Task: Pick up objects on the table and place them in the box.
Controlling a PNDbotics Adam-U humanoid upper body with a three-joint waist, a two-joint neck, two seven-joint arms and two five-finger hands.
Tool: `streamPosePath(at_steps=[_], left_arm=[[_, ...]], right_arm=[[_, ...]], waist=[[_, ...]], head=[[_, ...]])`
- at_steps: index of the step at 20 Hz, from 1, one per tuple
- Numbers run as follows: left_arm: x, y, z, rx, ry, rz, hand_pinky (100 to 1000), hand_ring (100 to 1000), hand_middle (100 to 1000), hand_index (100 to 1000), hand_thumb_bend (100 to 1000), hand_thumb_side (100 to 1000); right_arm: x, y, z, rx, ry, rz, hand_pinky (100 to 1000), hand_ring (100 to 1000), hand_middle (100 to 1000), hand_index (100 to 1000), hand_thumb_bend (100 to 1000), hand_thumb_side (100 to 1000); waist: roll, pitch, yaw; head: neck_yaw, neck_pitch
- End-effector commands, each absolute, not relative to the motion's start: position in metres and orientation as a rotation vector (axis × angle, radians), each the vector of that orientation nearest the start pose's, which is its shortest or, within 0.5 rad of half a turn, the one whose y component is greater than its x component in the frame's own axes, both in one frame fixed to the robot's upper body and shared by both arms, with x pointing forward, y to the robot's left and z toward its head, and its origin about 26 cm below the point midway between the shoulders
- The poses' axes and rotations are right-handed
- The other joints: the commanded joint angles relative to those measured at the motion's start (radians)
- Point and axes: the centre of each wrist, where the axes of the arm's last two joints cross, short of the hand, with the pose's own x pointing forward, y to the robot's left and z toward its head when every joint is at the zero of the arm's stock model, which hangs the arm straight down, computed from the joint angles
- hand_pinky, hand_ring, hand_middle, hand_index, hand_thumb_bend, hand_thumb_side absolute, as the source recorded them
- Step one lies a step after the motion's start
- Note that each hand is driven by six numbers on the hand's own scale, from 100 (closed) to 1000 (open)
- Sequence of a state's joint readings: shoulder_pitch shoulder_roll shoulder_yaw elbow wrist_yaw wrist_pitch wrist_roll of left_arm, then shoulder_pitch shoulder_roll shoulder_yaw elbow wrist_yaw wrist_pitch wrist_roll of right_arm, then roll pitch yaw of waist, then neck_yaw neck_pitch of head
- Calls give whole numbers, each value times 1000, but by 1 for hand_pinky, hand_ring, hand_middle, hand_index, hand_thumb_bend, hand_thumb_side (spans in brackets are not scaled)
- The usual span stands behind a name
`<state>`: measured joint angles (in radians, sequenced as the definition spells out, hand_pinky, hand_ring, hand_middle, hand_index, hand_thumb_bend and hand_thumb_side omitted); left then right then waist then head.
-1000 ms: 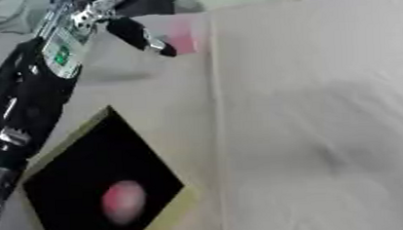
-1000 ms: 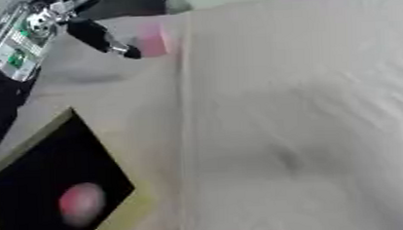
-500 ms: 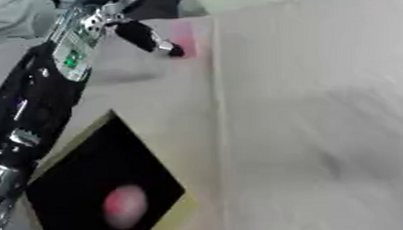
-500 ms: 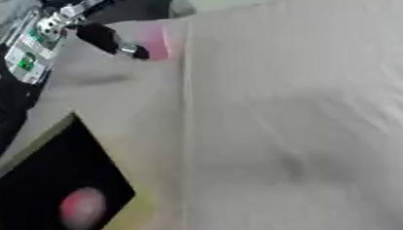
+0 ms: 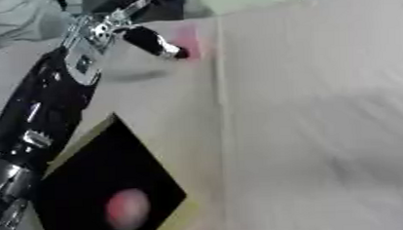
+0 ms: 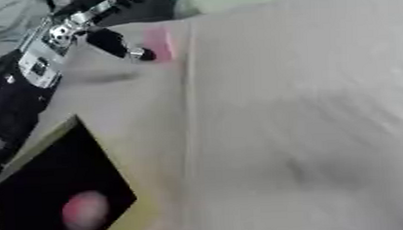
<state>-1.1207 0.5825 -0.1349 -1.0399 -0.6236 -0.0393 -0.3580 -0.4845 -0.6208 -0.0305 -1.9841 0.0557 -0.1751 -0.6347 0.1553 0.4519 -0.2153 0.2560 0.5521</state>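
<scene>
Two pink objects [image 5: 127,209] [image 5: 187,41] — one box [image 5: 105,175]

A plain test or lab-like workspace rather than a home — the table [image 5: 324,106] is draped in pale cloth with a straight seam running down it, a black-lined box [image 5: 105,184] with a yellowish rim sits on it, and the robot's own black-and-silver arm carries an electronics panel [image 5: 85,63]

Pale cloth-covered table [image 5: 324,106], a straight crease down it, dim blurred backdrop beyond.
</scene>
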Motion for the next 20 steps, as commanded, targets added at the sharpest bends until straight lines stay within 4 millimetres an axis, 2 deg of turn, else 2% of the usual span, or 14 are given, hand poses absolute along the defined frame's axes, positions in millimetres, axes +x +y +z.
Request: streamPosePath(at_steps=[1,3,5,12,13,20], left_arm=[[460,304,345,971,-1721,-1182,886,909,886,919,699,202],[460,305,344,951,-1723,-1183,886,907,885,919,656,128],[460,306,344,936,-1729,-1172,883,904,887,919,618,100],[460,307,344,911,-1744,-1146,883,904,886,919,605,100],[460,306,343,903,-1747,-1145,845,864,821,880,487,100],[462,310,342,859,-1742,-1108,811,833,797,865,399,100]], right_arm=[[301,-290,295,780,3322,114,780,748,648,777,483,955],[301,-290,294,782,3323,113,780,748,648,777,487,953],[301,-290,295,783,3324,112,781,748,647,777,490,952],[301,-289,295,784,3323,107,781,748,647,777,491,952],[301,-289,295,786,3323,109,781,748,646,776,502,948],[301,-288,295,791,3322,119,780,748,645,775,504,947]], waist=[[-3,-15,-3],[1,-9,-4],[4,-4,-6],[6,1,-8],[6,4,-10],[7,12,-22]], head=[[7,-13],[8,-14],[9,-15],[11,-16],[19,-17],[48,-27]])
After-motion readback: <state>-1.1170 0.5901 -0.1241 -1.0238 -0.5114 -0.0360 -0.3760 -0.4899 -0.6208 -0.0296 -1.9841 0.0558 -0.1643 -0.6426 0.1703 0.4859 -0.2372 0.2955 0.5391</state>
